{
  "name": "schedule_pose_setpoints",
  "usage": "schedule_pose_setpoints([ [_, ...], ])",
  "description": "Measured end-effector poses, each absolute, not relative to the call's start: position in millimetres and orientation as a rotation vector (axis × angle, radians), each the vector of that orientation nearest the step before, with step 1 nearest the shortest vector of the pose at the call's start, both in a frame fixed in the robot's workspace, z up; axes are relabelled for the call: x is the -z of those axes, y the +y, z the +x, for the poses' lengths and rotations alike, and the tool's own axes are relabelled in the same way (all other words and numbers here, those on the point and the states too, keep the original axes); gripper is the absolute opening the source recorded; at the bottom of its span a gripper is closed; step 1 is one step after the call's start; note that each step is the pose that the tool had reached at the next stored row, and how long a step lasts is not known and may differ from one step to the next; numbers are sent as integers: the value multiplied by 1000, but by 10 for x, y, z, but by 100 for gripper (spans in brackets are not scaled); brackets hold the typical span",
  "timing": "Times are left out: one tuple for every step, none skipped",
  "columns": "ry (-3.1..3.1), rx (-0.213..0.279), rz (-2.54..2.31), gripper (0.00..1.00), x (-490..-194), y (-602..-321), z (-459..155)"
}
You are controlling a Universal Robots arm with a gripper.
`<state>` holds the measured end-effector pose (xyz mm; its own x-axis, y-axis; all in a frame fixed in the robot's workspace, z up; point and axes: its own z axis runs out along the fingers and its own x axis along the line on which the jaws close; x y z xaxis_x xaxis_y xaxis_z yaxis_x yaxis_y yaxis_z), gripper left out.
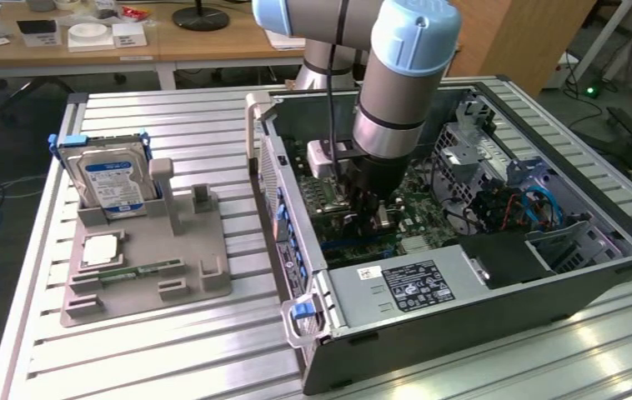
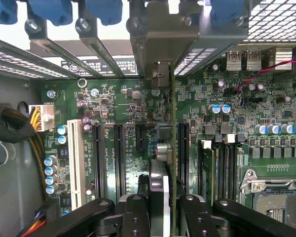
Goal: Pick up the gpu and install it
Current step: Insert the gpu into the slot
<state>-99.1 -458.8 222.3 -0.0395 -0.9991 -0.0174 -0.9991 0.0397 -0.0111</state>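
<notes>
My gripper [image 2: 163, 210] is shut on the gpu [image 2: 173, 143], which the wrist view shows edge-on as a thin card standing upright between the two black fingers [image 2: 134, 217]. Its silvery bracket [image 2: 160, 47] reaches the row of rear slot openings of the case. The card stands over the green motherboard [image 2: 113, 103], beside a long black expansion slot [image 2: 183, 148]; I cannot tell whether it touches the slot. In the exterior view the arm reaches down into the open computer case [image 1: 461, 283], with the gripper [image 1: 369, 212] low over the board.
On the exterior view's left a grey holder [image 1: 143, 292] carries a silver hard drive with a blue-white label [image 1: 110, 179], a square chip [image 1: 102, 248] and a narrow green memory stick [image 1: 143, 271]. Cables [image 1: 516, 208] and a power supply [image 1: 405, 287] crowd the case. More slots [image 2: 97, 158] lie nearby.
</notes>
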Motion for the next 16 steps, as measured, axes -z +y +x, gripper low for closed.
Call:
schedule_pose_setpoints([
  [2250,-6,-2162,28,-2217,-4588,-994],
  [2249,-6,-2162,28,-2218,-4588,-996],
  [2250,-6,-2162,28,-2218,-4588,-997],
  [2250,-6,-2163,28,-2220,-4588,-998],
  [2250,-6,-2163,28,-2219,-4588,-1000],
  [2251,-6,-2163,28,-2218,-4588,-1001],
  [2251,-6,-2163,28,-2218,-4588,-1002],
  [2251,-6,-2163,28,-2218,-4588,-1002],
  [2251,-6,-2163,28,-2217,-4588,-1002],
  [2251,-6,-2163,28,-2217,-4588,-1002],
  [2251,-6,-2163,28,-2217,-4588,-1003],
  [2251,-6,-2163,28,-2217,-4588,-1003],
  [2251,-6,-2163,28,-2217,-4588,-1003],
  [2251,-6,-2163,28,-2217,-4588,-1003],
  [2251,-6,-2163,28,-2217,-4588,-1003],
  [2251,-6,-2163,28,-2217,-4588,-1004],
])
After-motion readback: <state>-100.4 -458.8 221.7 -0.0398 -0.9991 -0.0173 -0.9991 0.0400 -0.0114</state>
